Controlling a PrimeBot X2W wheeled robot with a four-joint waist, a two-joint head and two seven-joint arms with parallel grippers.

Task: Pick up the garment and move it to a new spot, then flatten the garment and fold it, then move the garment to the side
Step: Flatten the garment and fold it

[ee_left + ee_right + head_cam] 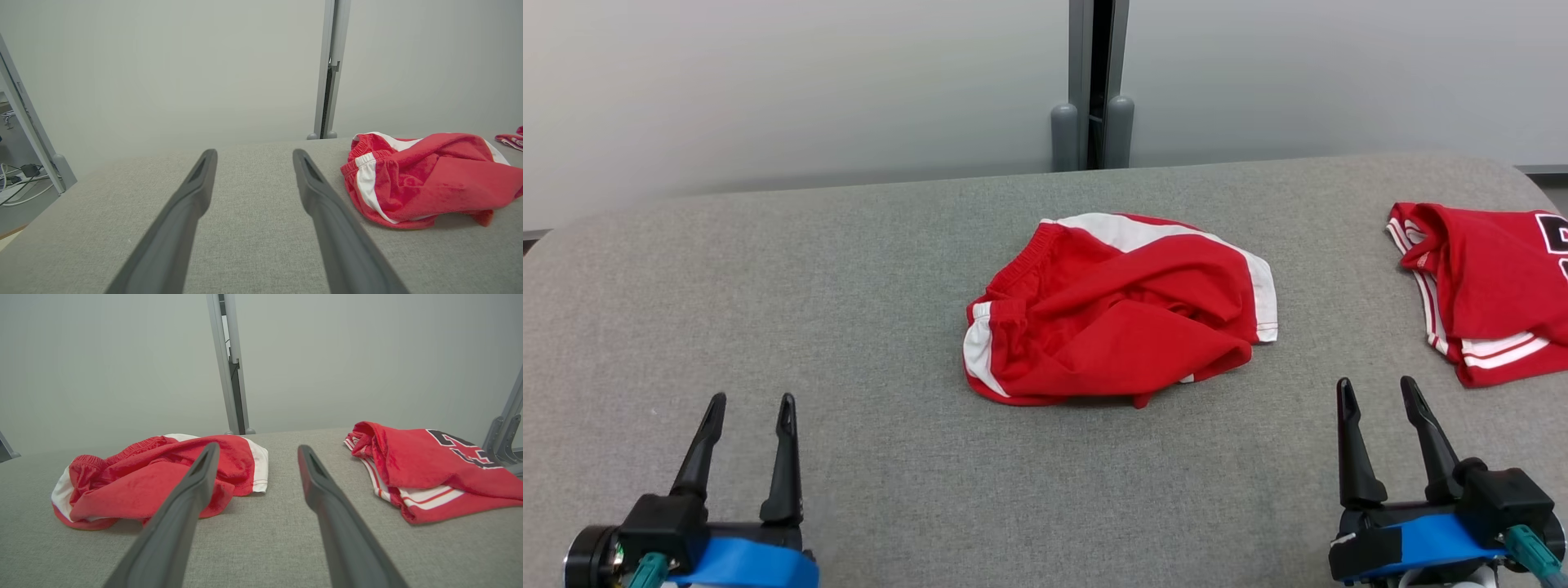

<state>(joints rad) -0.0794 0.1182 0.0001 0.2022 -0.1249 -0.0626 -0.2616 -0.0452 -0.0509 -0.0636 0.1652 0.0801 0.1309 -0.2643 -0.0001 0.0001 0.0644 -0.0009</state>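
Head view, item one: left gripper [752, 402], two long dark fingers standing apart, nothing between them, bare cloth beneath. Item two: right gripper [1377, 384], two long dark fingers also spread, nothing between them. Item three: crumpled red fabric shorts with white side panels [1115, 310], in a loose heap on the flat grey woven-fabric tabletop [849, 269], ahead of both pairs of fingertips and between the two grippers, nearer the right fingers than the left, touching neither. The elastic waistband is turned toward the left gripper's side. Item four: folded red jersey with white stripes and dark lettering [1486, 286], on the same tabletop, ahead of the right fingers and to their outer side, well apart from the shorts. Item five: upright grey metal post [1092, 82], beyond the table's far edge, past the shorts. Left wrist view: the shorts lie right of the right-hand finger, clear of it. Right wrist view: the shorts lie partly behind the left-hand finger and the jersey lies right of the other finger, with bare grey cloth in the gap.
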